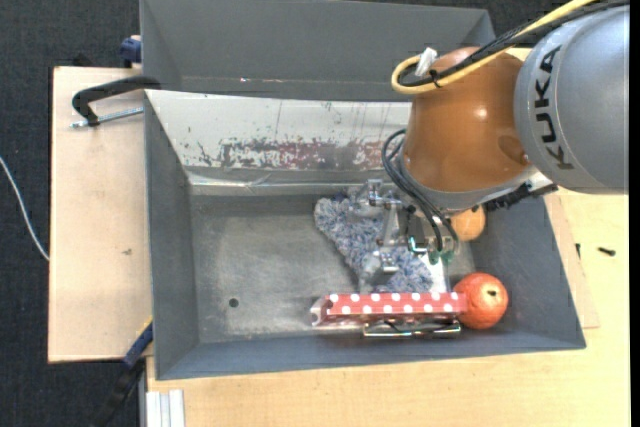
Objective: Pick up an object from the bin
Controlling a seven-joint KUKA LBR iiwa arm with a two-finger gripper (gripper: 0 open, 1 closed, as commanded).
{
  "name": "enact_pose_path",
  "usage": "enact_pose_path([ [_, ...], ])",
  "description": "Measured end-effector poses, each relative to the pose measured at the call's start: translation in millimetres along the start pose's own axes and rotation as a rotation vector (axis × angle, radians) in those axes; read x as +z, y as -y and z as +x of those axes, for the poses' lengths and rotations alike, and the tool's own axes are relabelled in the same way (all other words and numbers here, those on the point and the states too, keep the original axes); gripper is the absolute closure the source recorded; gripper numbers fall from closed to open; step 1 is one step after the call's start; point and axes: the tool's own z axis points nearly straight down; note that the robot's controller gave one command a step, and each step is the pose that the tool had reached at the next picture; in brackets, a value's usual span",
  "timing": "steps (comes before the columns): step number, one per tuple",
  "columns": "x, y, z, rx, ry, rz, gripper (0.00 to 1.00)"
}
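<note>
1. Grey metal bin (170, 245): left half of the floor bare, with open room from the left wall to the middle; strip along the far wall free as well.
2. Everything loose crowded into the right half, mostly toward the near right corner.
3. Two-finger end effector (386, 230), under the arm's orange cover, low over a crumpled blue-and-white cloth (345, 220) near mid-floor. Fingers spread apart, one at the cloth's far side and one at its near side; not clamped on anything.
4. Just in front of the cloth, along the near wall: a long red box with white dots (385, 303), lying flat (touching the cloth or merely beside it, cannot tell).
5. Squeezed between that box and the near wall: a thin dark wire clip (410, 328).
6. At the box's right end and touching it: a round red apple (484, 301), close to the right wall.
7. Right of the end effector: a small orange ball-shaped thing (470, 223), partly hidden beneath the arm.
</note>
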Motion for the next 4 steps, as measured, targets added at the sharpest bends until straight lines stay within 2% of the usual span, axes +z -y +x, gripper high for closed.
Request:
enact_pose_path([
  [1,-4,0,-1.2,0.001,0.007,-0.001,0.0],
  [2,47,4,-27.9,-0.042,0.015,0.0,0.0],
  [3,109,47,-56.9,-0.078,0.032,-0.007,1.0],
  [4,109,47,-56.9,-0.078,0.032,-0.007,1.0],
])
